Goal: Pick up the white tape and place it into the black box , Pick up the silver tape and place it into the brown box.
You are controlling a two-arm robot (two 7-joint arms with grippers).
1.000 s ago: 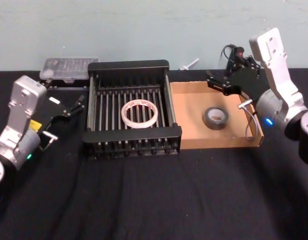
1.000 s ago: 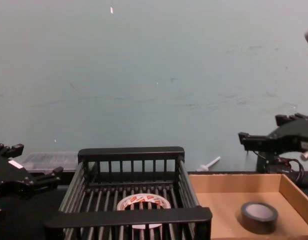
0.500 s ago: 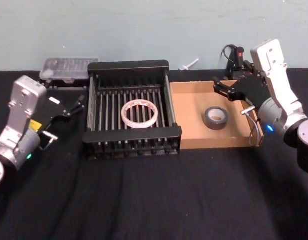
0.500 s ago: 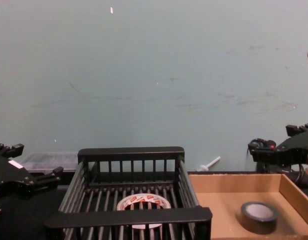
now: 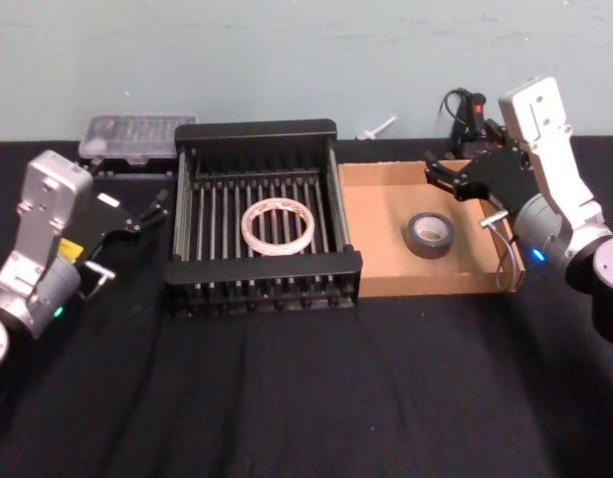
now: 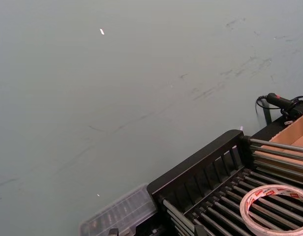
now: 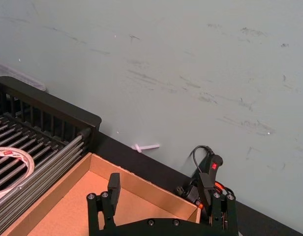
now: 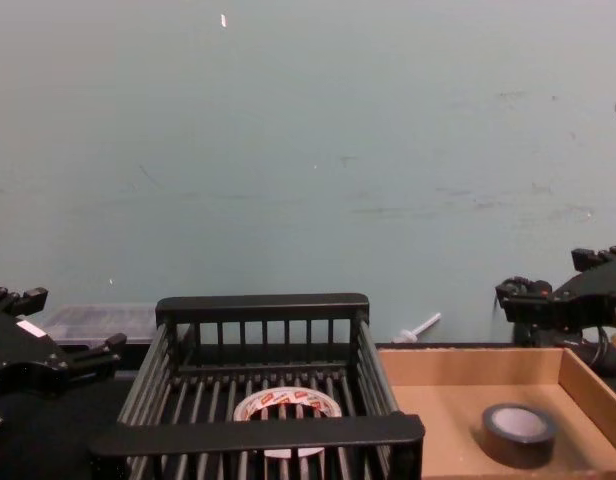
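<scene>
Right tool (image 5: 454, 176) raised over the far right part of the brown box (image 5: 381, 267), fingers spread apart and holding nothing, well above the box floor; in the chest view, at the right edge (image 8: 558, 295), clear of the cardboard rim. Left tool (image 5: 147, 211) parked over the tabletop (image 5: 287, 398) just beside the left rim of the black box (image 5: 262, 269), fingers likewise spread and empty, seen low at the left in the chest view (image 8: 48, 345).

White tape (image 5: 279, 223) flat on the slatted bottom of the black box, near the middle, free of all four rims, with bare bars on every side. Silver tape (image 5: 429, 234) flat on the floor of the brown box, right of centre, apart from the walls, below and slightly nearer than the right tool. Black box and brown box side by side, walls touching or nearly so.

Clear plastic case (image 5: 137, 134) behind the black box's far left corner, against the wall. Small white object (image 5: 378, 127) on the tabletop behind the seam between the boxes. Wide stretch of bare dark tabletop in front of both boxes.
</scene>
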